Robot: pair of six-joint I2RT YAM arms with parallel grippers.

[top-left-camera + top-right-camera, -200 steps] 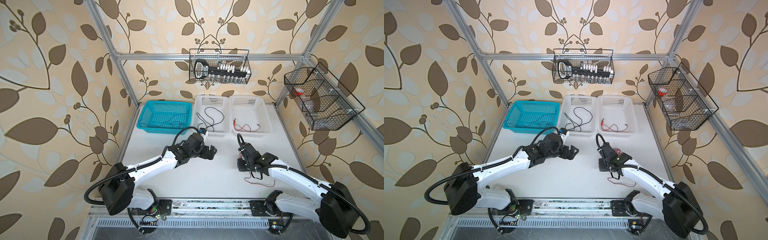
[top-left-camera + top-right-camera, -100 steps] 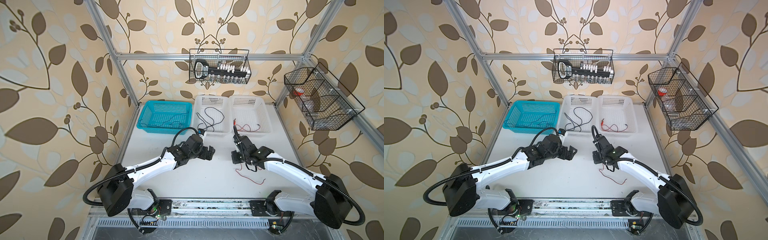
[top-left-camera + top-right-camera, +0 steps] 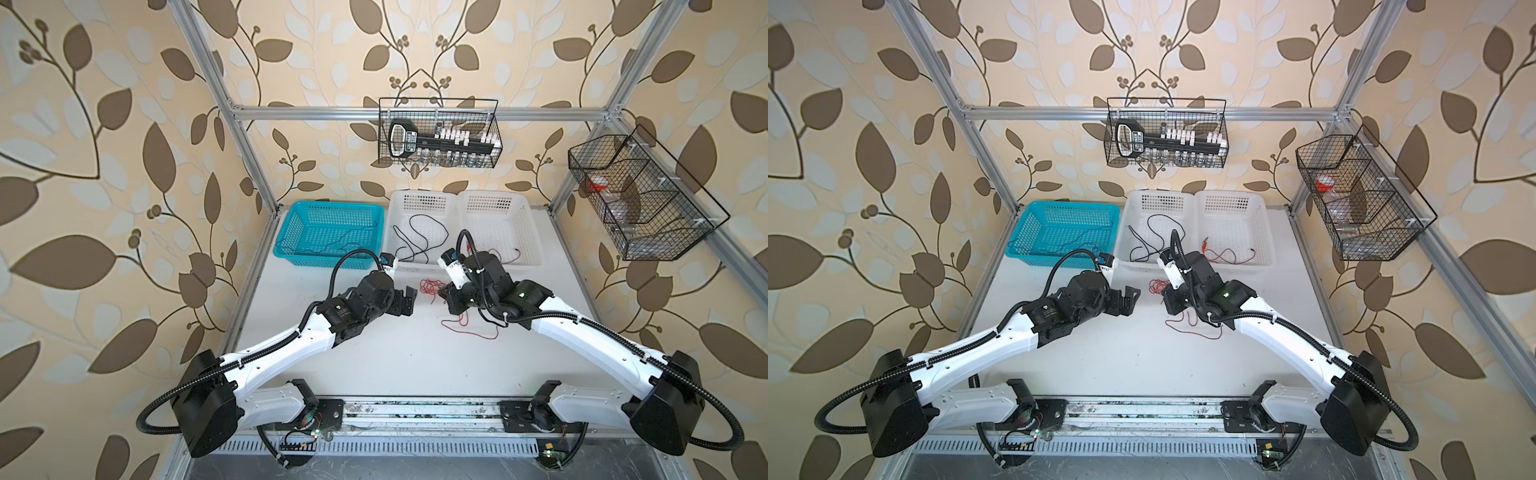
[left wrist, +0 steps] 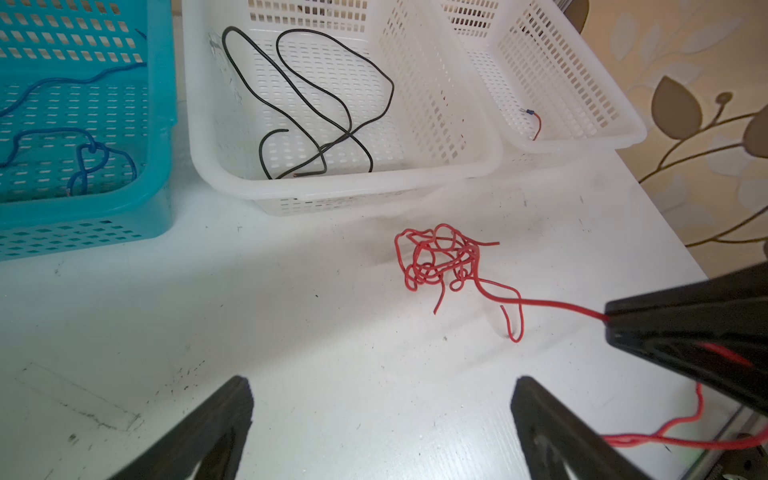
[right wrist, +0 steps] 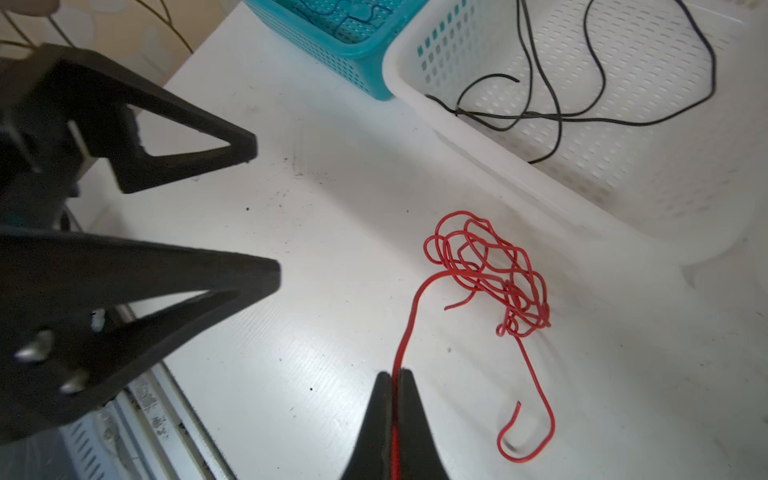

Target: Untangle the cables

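A red cable lies knotted in a tangle on the white table, in front of the middle white basket. One strand runs from it into my right gripper, which is shut on that strand. More red cable trails on the table under the right arm. My left gripper stands open just left of the tangle, with nothing between its fingers. A black cable lies in the middle white basket, a blue cable in the teal basket, and a red cable in the right white basket.
The teal basket and two white baskets line the back of the table. A black wire basket hangs on the back rail, another on the right frame. The frame posts bound the table.
My right gripper has shut on the red strand and moved left and towards the baskets, pulling the cable along. The left arm has drawn back a little to the left.
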